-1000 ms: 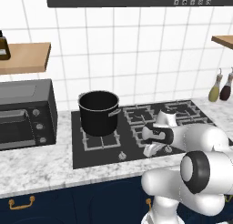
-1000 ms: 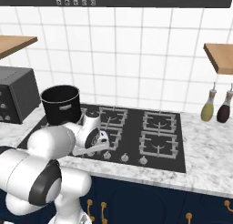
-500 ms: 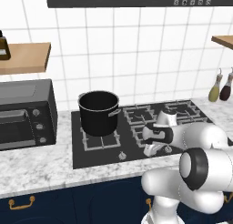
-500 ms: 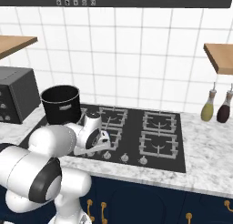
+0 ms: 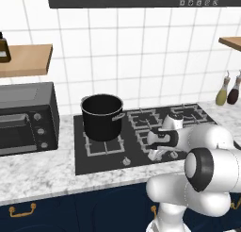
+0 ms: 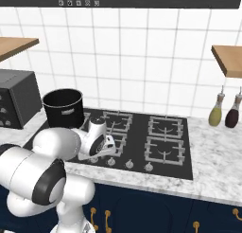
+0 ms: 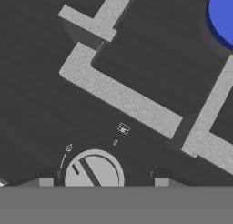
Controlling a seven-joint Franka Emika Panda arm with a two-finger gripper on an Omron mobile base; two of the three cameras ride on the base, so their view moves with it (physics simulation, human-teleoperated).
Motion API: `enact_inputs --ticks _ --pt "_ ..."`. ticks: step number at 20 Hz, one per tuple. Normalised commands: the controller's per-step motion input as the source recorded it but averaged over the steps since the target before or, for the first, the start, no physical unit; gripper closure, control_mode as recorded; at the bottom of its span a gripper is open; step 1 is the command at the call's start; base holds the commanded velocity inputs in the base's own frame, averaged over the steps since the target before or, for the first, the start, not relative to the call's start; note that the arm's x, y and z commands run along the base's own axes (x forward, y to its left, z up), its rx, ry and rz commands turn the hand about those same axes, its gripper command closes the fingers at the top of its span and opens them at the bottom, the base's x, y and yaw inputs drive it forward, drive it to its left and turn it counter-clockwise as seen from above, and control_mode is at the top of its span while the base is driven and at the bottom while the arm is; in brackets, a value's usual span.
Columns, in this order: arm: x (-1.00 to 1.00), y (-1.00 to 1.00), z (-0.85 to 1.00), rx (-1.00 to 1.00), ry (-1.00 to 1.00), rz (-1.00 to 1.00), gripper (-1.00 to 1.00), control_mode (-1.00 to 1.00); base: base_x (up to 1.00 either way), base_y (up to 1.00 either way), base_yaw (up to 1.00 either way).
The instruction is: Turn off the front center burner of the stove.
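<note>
The gripper is hanging low over the front edge of the stove, straddling a round silver knob. In the hand view the two finger tips are standing either side of the knob with clear gaps, so the claw is reading as spread wide and holding nothing, though the tips are barely poking into frame, so contact is hard to rule out. The front center burner is sitting just beyond the knob, its cap glowing blue, so it is lit. A black pot is standing on the left grate, well apart from the hand.

To do this well: keep the knob centred between the tips, drop a little further, pinch squarely on its rim, then twist the wrist toward the off mark without sliding sideways. Watch the blue disc for confirmation.
</note>
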Motion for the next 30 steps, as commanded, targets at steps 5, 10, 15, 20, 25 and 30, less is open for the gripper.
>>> enact_inputs --ticks 5,10,15,20,25,30 --pt "-0.45 0.13 -0.55 0.0 -0.09 0.0 1.0 -1.0 0.0 0.0 0.0" --pt "-0.47 0.09 -0.47 0.0 -0.05 -0.02 1.0 -1.0 0.0 0.0 0.0" --pt "-0.53 0.23 -0.4 0.0 -0.02 -0.05 1.0 -1.0 0.0 0.0 0.0" --pt "-0.56 0.33 -0.33 0.0 0.0 -0.03 1.0 -1.0 0.0 0.0 0.0" --pt "-0.62 0.21 -0.3 0.0 0.0 -0.01 1.0 -1.0 0.0 0.0 0.0" --pt "-0.72 0.1 -0.21 0.0 -0.04 0.0 1.0 -1.0 0.0 0.0 0.0"
